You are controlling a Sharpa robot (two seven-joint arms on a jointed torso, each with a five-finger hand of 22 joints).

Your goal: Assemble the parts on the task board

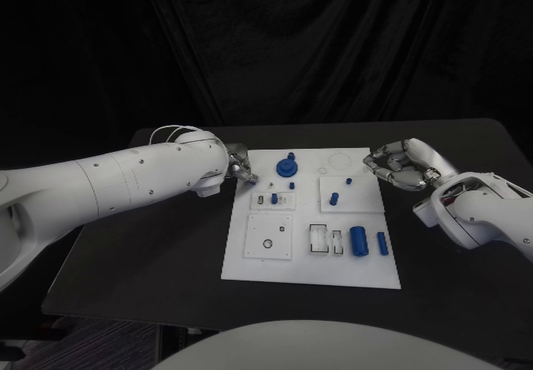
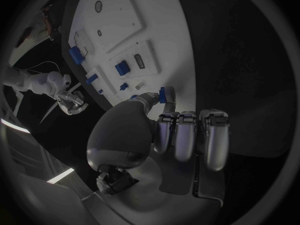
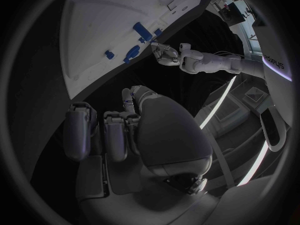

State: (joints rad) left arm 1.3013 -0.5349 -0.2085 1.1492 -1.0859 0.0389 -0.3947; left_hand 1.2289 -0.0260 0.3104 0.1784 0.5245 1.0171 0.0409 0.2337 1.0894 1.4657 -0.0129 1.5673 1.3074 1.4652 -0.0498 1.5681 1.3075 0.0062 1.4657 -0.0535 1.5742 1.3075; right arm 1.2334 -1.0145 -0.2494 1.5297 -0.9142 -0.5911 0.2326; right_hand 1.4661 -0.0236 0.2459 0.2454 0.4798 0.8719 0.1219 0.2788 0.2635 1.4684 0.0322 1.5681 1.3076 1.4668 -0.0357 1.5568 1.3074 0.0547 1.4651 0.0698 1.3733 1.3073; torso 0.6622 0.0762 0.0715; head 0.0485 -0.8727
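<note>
Left wrist view: left hand [image 2: 178, 127] pinches a blue part [image 2: 162, 94] at the board [image 1: 250, 258] edge, likely for insertion; right hand [image 1: 402, 165] curled closed, empty, parked clear.

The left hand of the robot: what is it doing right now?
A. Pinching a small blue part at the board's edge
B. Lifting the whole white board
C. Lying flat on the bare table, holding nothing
A: in the left wrist view the left hand pinches a small blue part at its fingertips, beside the edge of the task board.
</note>
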